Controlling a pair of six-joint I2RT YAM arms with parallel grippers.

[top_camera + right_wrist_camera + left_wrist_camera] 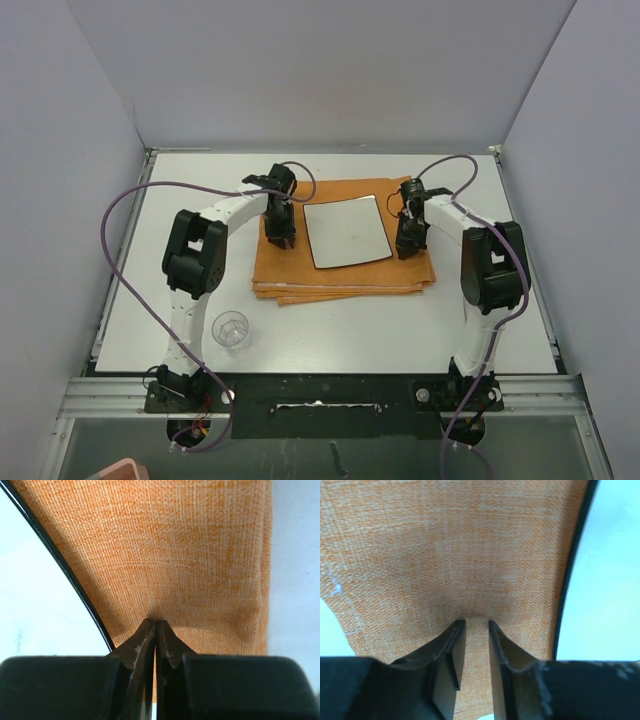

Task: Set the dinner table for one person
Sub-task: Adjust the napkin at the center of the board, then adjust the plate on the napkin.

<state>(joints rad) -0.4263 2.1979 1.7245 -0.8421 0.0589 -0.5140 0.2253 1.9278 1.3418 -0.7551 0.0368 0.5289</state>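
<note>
Left wrist: my left gripper (476, 623) slightly spread, tips at orange mat (445, 545) | right wrist: my right gripper (155, 621) pressed together on mat | top only: glass (230, 329), whole plate (346, 231)

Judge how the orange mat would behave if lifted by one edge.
The mat is woven cloth folded in layers, so it would probably droop and unfold. The plate rests on it, so lifting would likely tip or slide the plate.

Overhead bright, even, soft shadows on table (400, 330). Wrist views: cloth (445, 555) sharp, 6 o'clock foreground blurred, plate (610, 580) perhaps overexposed.
</note>
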